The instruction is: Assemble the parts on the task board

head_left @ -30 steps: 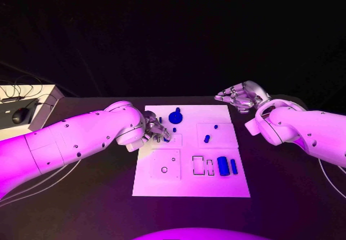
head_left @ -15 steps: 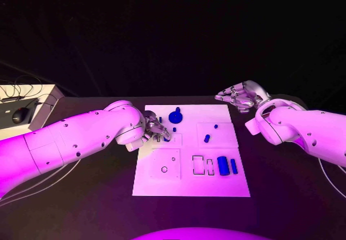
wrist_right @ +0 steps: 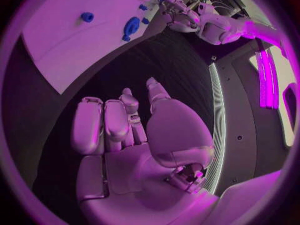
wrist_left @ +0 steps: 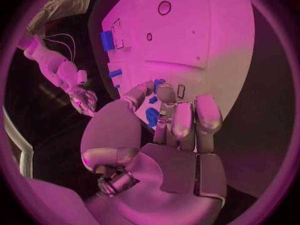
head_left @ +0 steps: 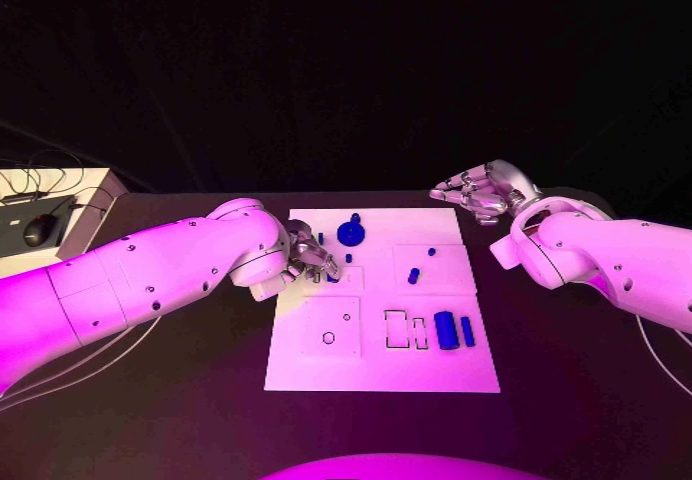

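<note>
The white task board (head_left: 378, 368) lies in the middle of the black table. My left hand (head_left: 309, 257) hangs over its left edge and pinches a small blue part (wrist_left: 157, 83) between thumb and a finger. Two more small blue parts (wrist_left: 152, 116) lie just beyond those fingers. A round blue part (head_left: 351, 234) sits at the board's far end, two small blue pegs (head_left: 414, 276) near the middle, and two blue blocks (head_left: 446, 331) at the near right by the cut-outs. My right hand (head_left: 485, 190) hovers off the board's far right corner, fingers curled in, holding nothing.
A pale box with a black mouse (head_left: 39, 231) and cables stands at the table's far left. Dark table surface (head_left: 577, 400) stretches on both sides of the board and in front of it.
The left hand has stayed in place with its small part. The right hand has stayed where it was.
</note>
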